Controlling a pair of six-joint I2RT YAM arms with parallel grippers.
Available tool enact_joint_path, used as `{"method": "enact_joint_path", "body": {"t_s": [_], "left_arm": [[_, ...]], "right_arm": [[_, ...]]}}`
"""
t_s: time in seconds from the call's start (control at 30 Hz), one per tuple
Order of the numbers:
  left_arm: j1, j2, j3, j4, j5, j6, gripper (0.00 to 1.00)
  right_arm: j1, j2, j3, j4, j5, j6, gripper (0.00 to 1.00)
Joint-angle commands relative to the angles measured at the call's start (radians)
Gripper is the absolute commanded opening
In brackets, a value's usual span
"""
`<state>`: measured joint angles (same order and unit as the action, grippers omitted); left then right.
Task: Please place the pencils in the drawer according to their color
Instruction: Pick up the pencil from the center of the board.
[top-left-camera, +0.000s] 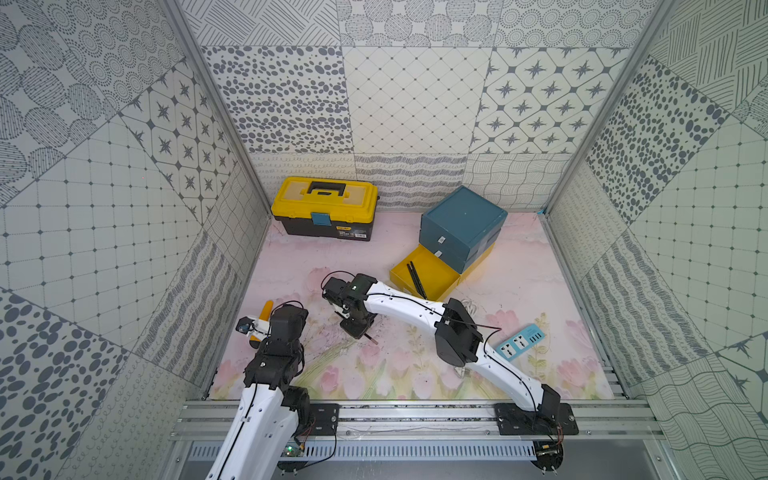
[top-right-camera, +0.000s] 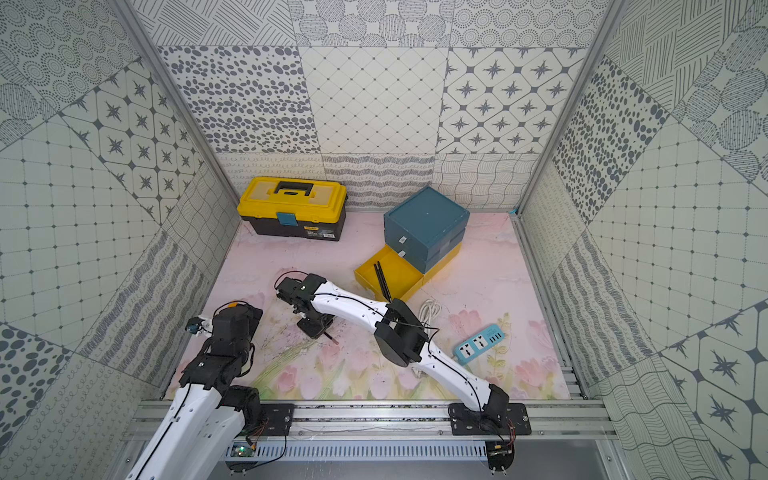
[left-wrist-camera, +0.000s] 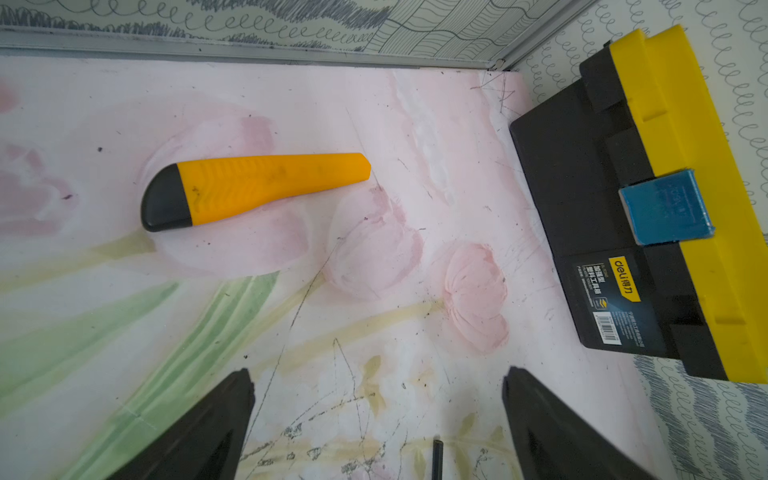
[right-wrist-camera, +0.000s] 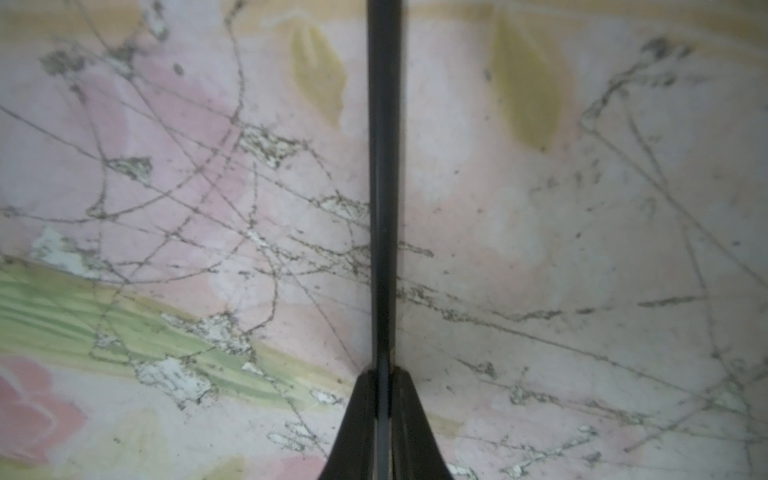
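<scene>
Our right fingers (right-wrist-camera: 368, 386) pinch a dark pencil (right-wrist-camera: 384, 166), its length running straight out from them, low at the counter, left-front of the open drawer (top-left-camera: 436, 270). Our left fingers (left-wrist-camera: 224, 428) gape wide, farther off.

Only one brand is reading plainly: "deli", followed by two Chinese characters, is showing in black on a yellow tag (left-wrist-camera: 623, 284). The tag is sitting on the black front of the toolbox (left-wrist-camera: 573, 174), which is lying ahead of the left gripper (left-wrist-camera: 378, 372) and off to one side of its jaws. Beside that tag, lines of small white Chinese print are blurring beyond reading, and a white barcode sticker (left-wrist-camera: 607, 328) is carrying digits too small to make out. The blue latch (left-wrist-camera: 665, 212) is bearing raised letters — illegible. In both top views the tag is showing only as a yellow patch.
</scene>
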<state>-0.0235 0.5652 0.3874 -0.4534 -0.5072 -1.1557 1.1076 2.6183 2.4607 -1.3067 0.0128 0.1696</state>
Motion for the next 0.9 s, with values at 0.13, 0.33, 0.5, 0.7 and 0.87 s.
{"method": "enact_joint_path", "body": {"t_s": [0.13,0.33,0.5,0.7,0.87], "left_arm": [[0.004,0.046,0.008,0.08,0.017,0.055,0.99],[0.005,0.1,0.019,0.118,0.062,0.086,0.99],[0.005,0.147,0.037,0.13,0.092,0.104,0.99],[0.005,0.187,0.062,0.14,0.125,0.146,0.99],[0.004,0.221,0.088,0.147,0.154,0.175,0.99]], "right_arm": [[-0.046,0.009,-0.058,-0.081,0.007,0.01,0.0],[-0.077,-0.068,-0.074,-0.058,-0.017,0.014,0.0],[-0.096,-0.127,-0.074,-0.053,-0.005,0.013,0.0],[-0.122,-0.197,-0.074,-0.049,0.025,0.019,0.0],[-0.154,-0.249,-0.074,-0.047,0.033,0.016,0.0]]}}
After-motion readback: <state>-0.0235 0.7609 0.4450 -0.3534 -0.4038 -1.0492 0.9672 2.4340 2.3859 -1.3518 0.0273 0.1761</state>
